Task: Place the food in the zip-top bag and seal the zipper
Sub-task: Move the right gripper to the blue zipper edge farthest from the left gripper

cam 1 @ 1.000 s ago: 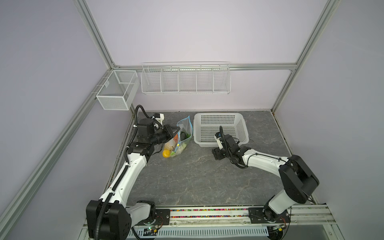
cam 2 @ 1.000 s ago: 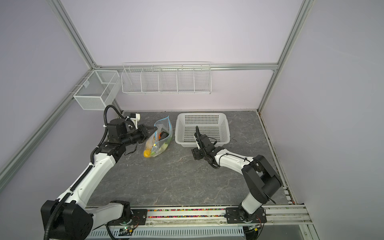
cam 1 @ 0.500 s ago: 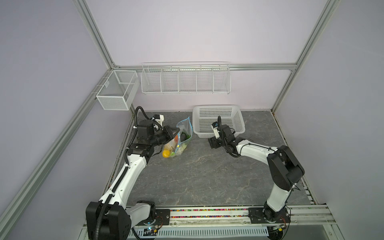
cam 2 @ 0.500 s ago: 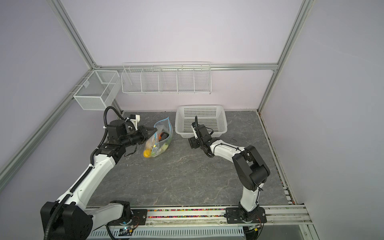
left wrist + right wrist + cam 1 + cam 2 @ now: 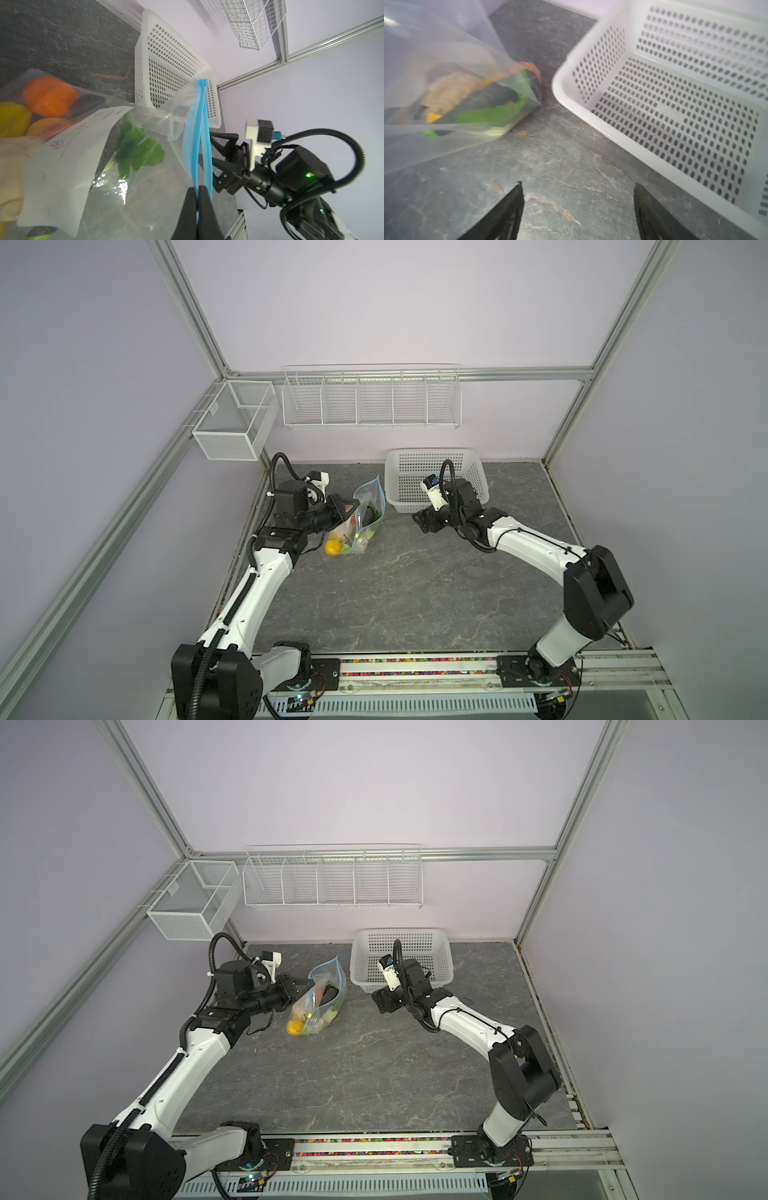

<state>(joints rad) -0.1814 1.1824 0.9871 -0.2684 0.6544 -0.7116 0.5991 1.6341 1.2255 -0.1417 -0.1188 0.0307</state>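
Observation:
The zip-top bag [image 5: 371, 506] [image 5: 328, 992] stands tilted on the table at the left, mouth upward. The food is inside it: a yellow lemon [image 5: 332, 548] at the bottom, an orange [image 5: 48, 96] and greens [image 5: 137, 149] [image 5: 492, 116]. My left gripper [image 5: 353, 506] [image 5: 309, 982] [image 5: 197, 188] is shut on the zipper [image 5: 197, 133], pinching one blue strip while the other strip stands apart. My right gripper [image 5: 415, 517] [image 5: 376, 998] [image 5: 577, 185] is open and empty. It hovers well above the table between the bag [image 5: 446, 62] and the basket.
A white perforated basket [image 5: 434, 456] [image 5: 401, 936] [image 5: 612, 133] [image 5: 166, 62] sits at the back, right of the bag and behind my right wrist. A wire rack [image 5: 370, 406] and a mesh bin [image 5: 232, 423] hang on the walls. Bare table stretches toward the front rail.
My right gripper has moved left and a little back, toward the bag. The basket has slid toward the back wall. The left gripper has kept its hold on the zipper.

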